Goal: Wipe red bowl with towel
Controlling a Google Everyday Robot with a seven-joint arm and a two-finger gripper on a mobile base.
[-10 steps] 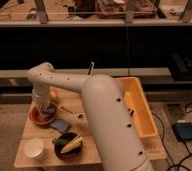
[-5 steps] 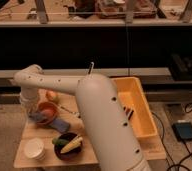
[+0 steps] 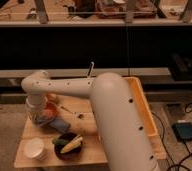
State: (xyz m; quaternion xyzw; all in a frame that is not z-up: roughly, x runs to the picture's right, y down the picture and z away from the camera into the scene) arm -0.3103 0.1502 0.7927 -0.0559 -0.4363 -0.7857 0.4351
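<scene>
The red bowl (image 3: 50, 111) sits at the far left of the wooden table (image 3: 89, 131). A grey-blue towel (image 3: 58, 123) lies bunched against the bowl's front right edge, partly over it. My gripper (image 3: 40, 116) hangs down from the white arm's bent wrist (image 3: 36, 84) and sits low at the bowl's left side, against the towel. The wrist and towel hide the contact between gripper and towel.
A black bowl (image 3: 68, 145) with a corn cob and a green item stands at the front. A white cup (image 3: 35, 148) stands at the front left corner. A spoon (image 3: 70, 111) lies mid-table. A yellow bin (image 3: 145, 111) fills the right side. The arm's thick white link crosses the table's right half.
The wrist swung left over the bowl, then came back right. The towel has shifted at the bowl's front right edge.
</scene>
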